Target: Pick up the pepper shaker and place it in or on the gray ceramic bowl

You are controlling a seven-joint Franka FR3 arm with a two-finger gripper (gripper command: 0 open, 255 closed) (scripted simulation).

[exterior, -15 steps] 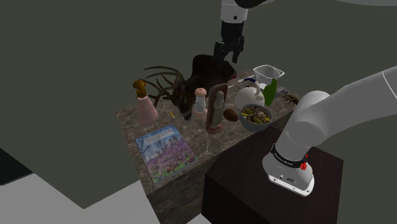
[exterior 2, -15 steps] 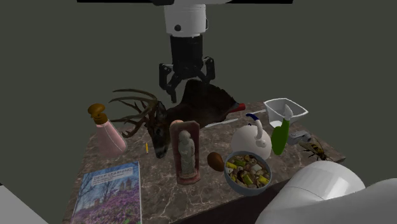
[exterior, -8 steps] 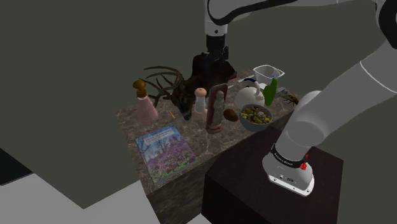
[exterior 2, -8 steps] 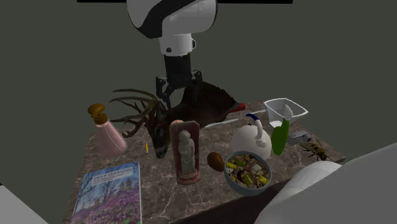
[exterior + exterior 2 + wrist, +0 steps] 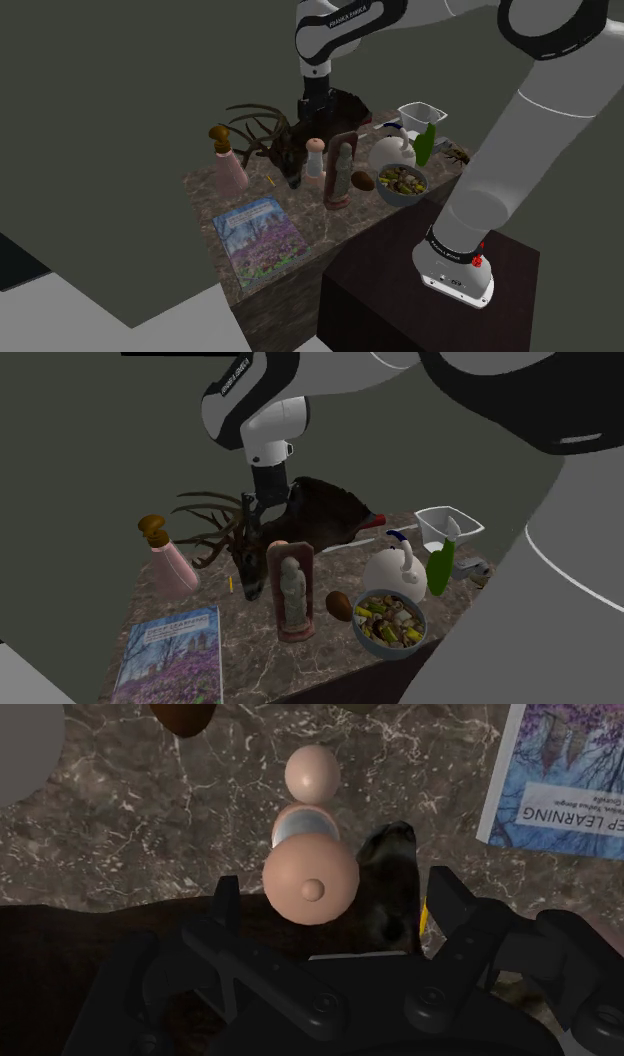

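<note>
**Shoulder view, left to right.** On the marble-patterned table [image 5: 300, 205] stand a pink bottle [image 5: 229, 168] with a brown stopper, a book [image 5: 258, 236] lying flat, and an antlered deer head [image 5: 280, 145]. Next comes the pepper shaker [image 5: 316, 158], a pale peach column standing upright just beside a framed figurine [image 5: 341, 173]. Right of the figurine sits the gray bowl [image 5: 398, 200], heaped with small mixed pieces, with a white kettle [image 5: 392, 150] close behind it.

**Gripper.** The gripper [image 5: 311, 112] hangs over the table above the shaker. In the wrist view its fingers [image 5: 229, 904] stand apart and clasp nothing. The shaker's rounded cap lies beneath, in line with the gap between them, and nothing touches it.

**Progress.** Only the approach appears to be done. The shaker rests on the table, ungrasped, and the bowl holds only its own contents. The steps left are:
- descend and close on the shaker
- lift it clear of the figurine
- carry it rightward to the bowl
- release it

Because the bowl is full, the shaker will probably end up on top of the heap rather than inside the bowl.
</note>
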